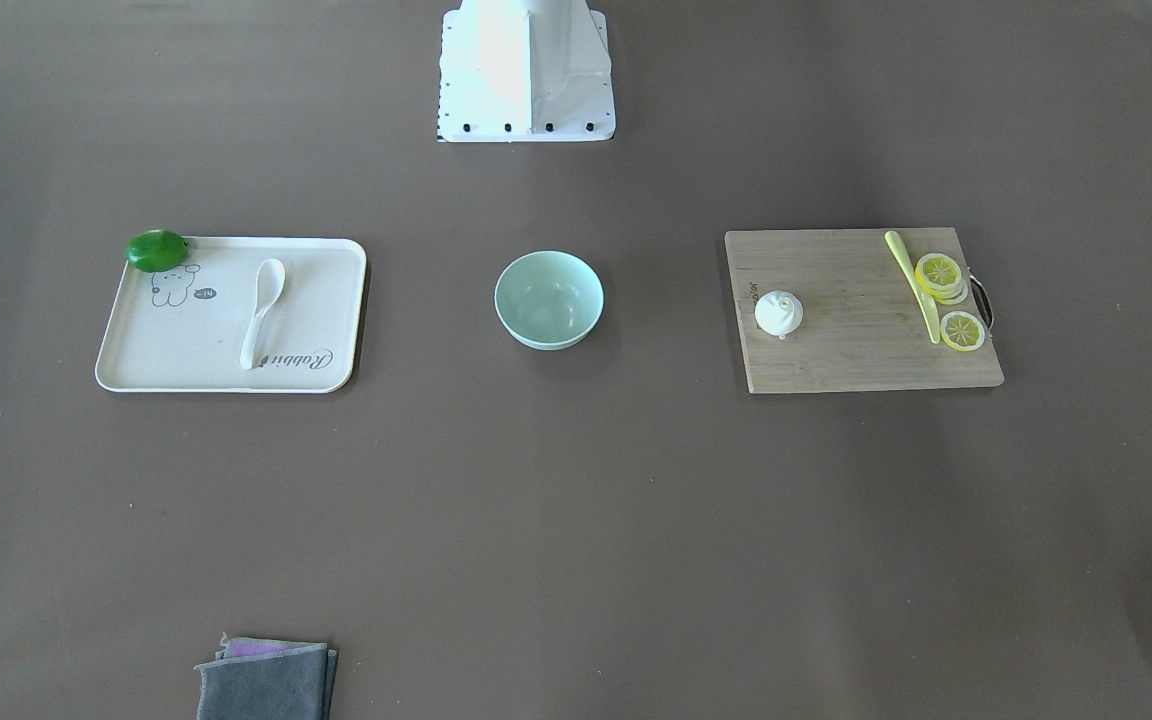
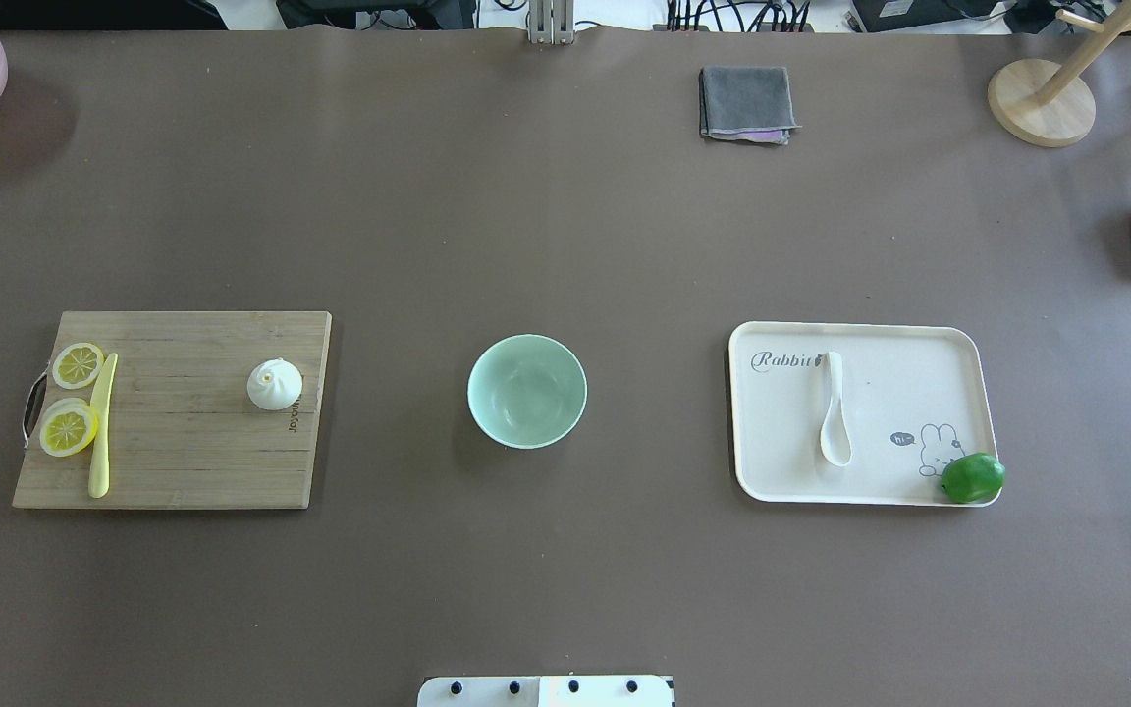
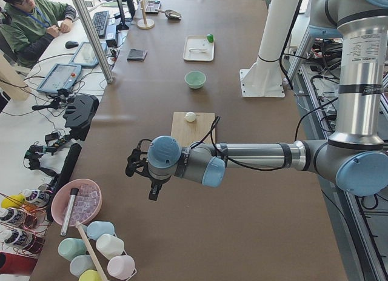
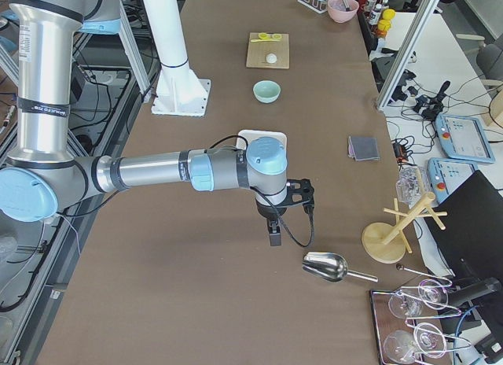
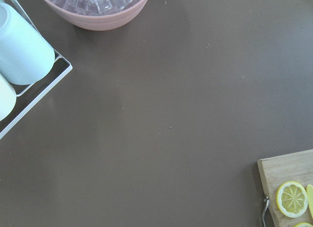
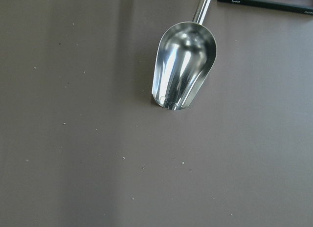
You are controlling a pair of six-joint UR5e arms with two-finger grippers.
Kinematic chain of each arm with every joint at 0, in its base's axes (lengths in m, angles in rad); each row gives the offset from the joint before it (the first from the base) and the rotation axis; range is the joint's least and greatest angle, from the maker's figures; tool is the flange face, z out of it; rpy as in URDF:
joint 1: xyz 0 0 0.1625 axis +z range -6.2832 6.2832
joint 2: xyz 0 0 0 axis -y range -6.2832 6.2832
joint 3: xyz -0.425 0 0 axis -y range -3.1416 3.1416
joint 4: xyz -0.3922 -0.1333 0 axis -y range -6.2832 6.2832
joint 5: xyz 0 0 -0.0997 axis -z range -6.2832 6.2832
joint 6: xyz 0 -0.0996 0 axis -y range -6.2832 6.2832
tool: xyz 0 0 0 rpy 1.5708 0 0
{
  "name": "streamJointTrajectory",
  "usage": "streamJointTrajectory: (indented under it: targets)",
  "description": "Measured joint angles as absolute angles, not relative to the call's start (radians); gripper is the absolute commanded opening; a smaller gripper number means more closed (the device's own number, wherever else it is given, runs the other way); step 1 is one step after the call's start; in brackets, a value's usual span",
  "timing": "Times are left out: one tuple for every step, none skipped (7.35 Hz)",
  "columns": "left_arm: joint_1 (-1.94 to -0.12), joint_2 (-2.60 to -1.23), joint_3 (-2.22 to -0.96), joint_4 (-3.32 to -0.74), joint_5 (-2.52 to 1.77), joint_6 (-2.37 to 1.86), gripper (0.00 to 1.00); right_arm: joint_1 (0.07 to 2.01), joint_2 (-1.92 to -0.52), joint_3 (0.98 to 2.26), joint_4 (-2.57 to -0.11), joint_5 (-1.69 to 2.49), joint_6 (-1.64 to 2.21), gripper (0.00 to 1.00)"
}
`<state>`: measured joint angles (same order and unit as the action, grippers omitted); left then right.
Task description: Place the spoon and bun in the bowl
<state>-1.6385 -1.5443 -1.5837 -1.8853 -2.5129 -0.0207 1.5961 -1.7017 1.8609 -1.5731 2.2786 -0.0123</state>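
Worktop (image 2: 565,245): brown, one sheet.

Bowl (image 2: 527,391): centre of the worktop, midway between its two ends. It stands upright with nothing inside.

Spoon (image 2: 834,412): lies on a cream tray (image 2: 919,344) toward the worktop's end on the robot's right. Its scoop points to the robot-side edge and its handle to the operators' edge. It is well apart from the bowl. A green lime (image 2: 972,478) sits on the tray's corner nearest the robot and that end.

Bun (image 2: 274,384): stands peak up on a wooden cutting board (image 2: 192,442) toward the end on the robot's left, close to the board's edge that faces the bowl. At the board's opposite side lie lemon slices (image 2: 78,364) and a yellow-green stick (image 2: 101,427), the stick touching the slices.

Left arm (image 3: 254,155): stretches out low across the worktop beyond the board, toward the left end. The left jaws point down above bare worktop. Its wrist view takes in a pink bowl of ice (image 5: 95,7), pale cups (image 5: 22,41) in a wire rack and the board's corner. I cannot tell how wide these jaws stand.

Right arm (image 4: 157,171): reaches out beyond the tray, toward the right end. The right jaws point down near a metal scoop (image 6: 183,65). Cannot tell their width either.

A folded grey cloth (image 2: 746,102) lies by the operators' edge.
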Motion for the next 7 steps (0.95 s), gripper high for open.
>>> streamJointTrajectory:
  targets:
    - [-1.638,-1.538,-1.584,-1.911,-2.513,-0.021,0.98,1.597,-1.697,1.869,-1.573,2.278,-0.012,1.0]
    - [-1.637,-1.525,-1.581,-1.973,-2.513,-0.021,0.98,1.598,-1.693,1.882,-1.572,2.278,-0.012,1.0]
    - [-1.637,-1.515,-1.577,-2.038,-2.514,-0.022,0.98,1.598,-1.684,1.891,-1.572,2.278,-0.012,1.0]
    - [-1.637,-1.512,-1.575,-2.081,-2.514,-0.023,0.98,1.598,-1.669,1.9,-1.572,2.278,-0.011,1.0]
    - [-1.637,-1.514,-1.574,-2.105,-2.515,-0.025,0.98,1.598,-1.654,1.914,-1.571,2.282,-0.008,1.0]
    - [-1.637,-1.527,-1.574,-2.114,-2.515,-0.026,0.98,1.598,-1.644,1.935,-1.553,2.292,-0.006,1.0]
    - [-1.636,-1.546,-1.573,-2.117,-2.514,-0.028,0.98,1.598,-1.637,1.95,-1.495,2.3,-0.004,1.0]
